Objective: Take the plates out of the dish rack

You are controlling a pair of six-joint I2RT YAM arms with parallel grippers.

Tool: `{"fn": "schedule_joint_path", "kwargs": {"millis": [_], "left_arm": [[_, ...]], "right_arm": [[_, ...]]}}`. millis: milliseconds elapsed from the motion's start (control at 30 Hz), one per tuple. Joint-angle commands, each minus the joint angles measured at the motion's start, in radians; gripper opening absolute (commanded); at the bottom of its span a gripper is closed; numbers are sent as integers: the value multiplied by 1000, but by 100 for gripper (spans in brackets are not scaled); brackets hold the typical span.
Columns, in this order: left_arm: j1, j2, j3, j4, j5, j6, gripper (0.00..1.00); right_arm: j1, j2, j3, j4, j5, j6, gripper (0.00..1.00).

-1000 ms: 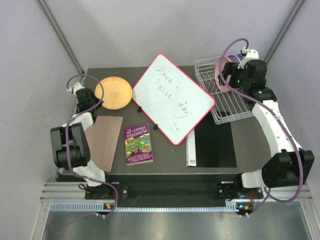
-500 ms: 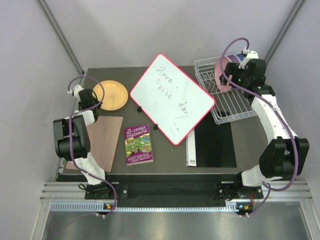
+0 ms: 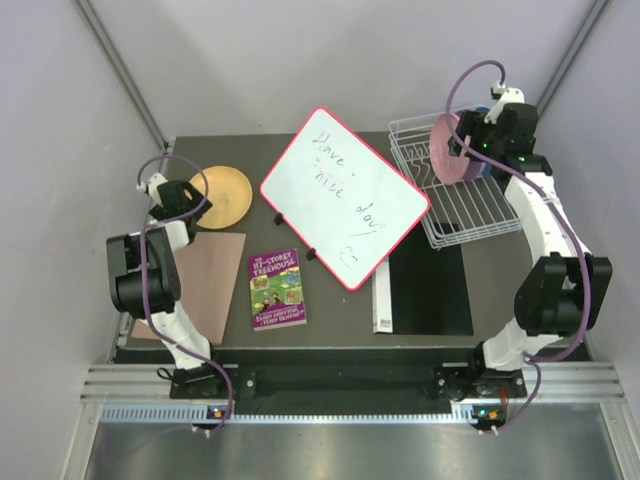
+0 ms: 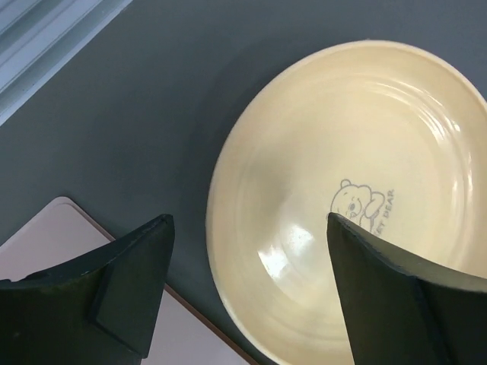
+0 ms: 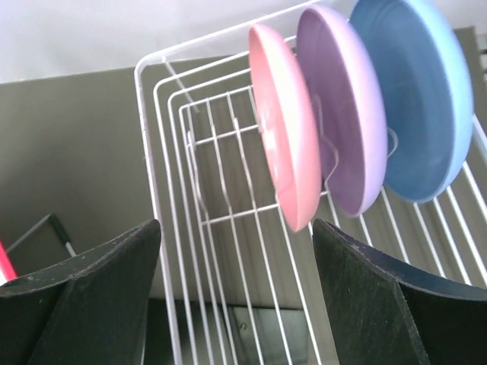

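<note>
An orange-yellow plate (image 3: 220, 195) (image 4: 358, 190) lies flat on the dark table at the back left. My left gripper (image 3: 188, 207) (image 4: 249, 222) hovers open over its near rim, one finger on each side, holding nothing. At the back right stands the white wire dish rack (image 3: 462, 210) (image 5: 148, 152). Upright in its tines are a pink plate (image 3: 446, 148) (image 5: 285, 122), a lilac plate (image 5: 342, 106) and a light blue plate (image 5: 415, 91). My right gripper (image 3: 464, 150) (image 5: 232, 228) hangs open above the rack, just short of the pink plate and not touching it.
A red-rimmed whiteboard (image 3: 345, 195) lies tilted across the middle. In front of it are a book (image 3: 277, 288), a brown board (image 3: 212, 280) by the left arm, a black mat (image 3: 430, 285) and a white strip (image 3: 381, 300) at its left edge.
My left gripper has opened and let go of the orange-yellow plate, which now rests slightly further left on the table. The right gripper has shifted back a little over the rack, still open.
</note>
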Motion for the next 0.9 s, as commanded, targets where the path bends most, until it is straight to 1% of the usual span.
{"fn": "schedule_joint_path", "kwargs": {"millis": [0,133,167,200,267,333,433,467,500,633,833,867], "left_arm": [[6,-53,26,-4,26,9,86],[6,-138,17,-15,63,9,87],[7,-155,13,-18,84,9,87],[6,-173,9,-19,95,4,87],[4,-227,3,-35,104,-3,87],[4,-279,-7,-33,121,-11,87],[-2,-340,-26,-33,156,-20,87],[-5,-354,-38,-33,158,-28,86],[-11,-366,-43,-26,191,-29,86],[-34,-420,-63,-12,236,-42,84],[-54,-455,-89,5,253,-49,84],[-54,-457,-93,5,253,-48,84]], "right_arm": [[-5,67,118,1,49,-39,80],[-5,165,217,-44,77,-74,79],[-4,187,274,-64,93,-80,78],[-4,205,300,-102,103,-86,76],[-2,253,362,-124,110,-100,76],[-1,280,382,-137,120,-115,73],[7,317,421,-157,175,-143,69],[9,329,431,-163,184,-145,65],[10,340,440,-183,187,-145,64],[13,377,466,-193,221,-195,56],[77,399,469,-197,284,-260,52],[90,402,471,-199,300,-269,42]]}}
